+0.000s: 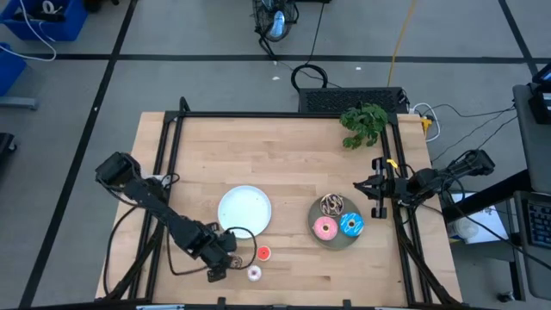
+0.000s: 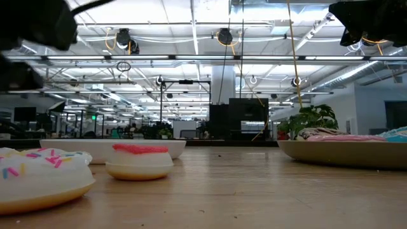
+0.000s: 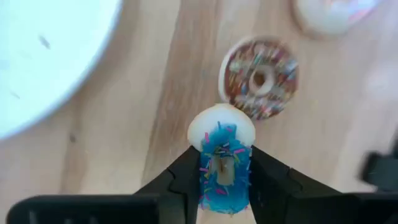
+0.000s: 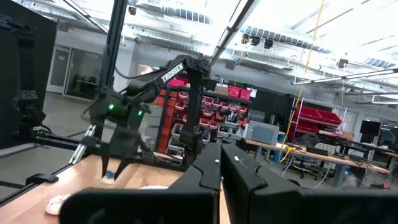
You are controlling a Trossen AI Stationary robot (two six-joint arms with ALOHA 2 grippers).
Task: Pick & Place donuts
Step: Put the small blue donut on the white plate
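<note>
Left gripper [image 3: 222, 180] is clamped on the tiny blue donut [image 3: 221, 165], which sits edge-on between the two fingers [image 3: 186, 177] with its sprinkled blue top facing the wrist camera. The tiny brown donut [image 3: 260, 78] lies flat on the wood right beyond it, close but not in the grip. From above, that gripper [image 1: 225, 250] is near the front edge of the table [image 1: 284, 146], just below the white plate [image 1: 244, 209]. The red-orange donut [image 1: 263, 253] is just beside it, and the whitish-pink one [image 1: 255, 273] is a bit nearer the front edge.

The three bigger donuts are over on the grey plate [image 1: 317, 226]: pink [image 1: 325, 228], blue [image 1: 351, 226] and the speckled brown one [image 1: 332, 205].

Right gripper [image 1: 368, 187] hangs by the right edge of the table, near the grey plate, fingers closed together with nothing in them.
</note>
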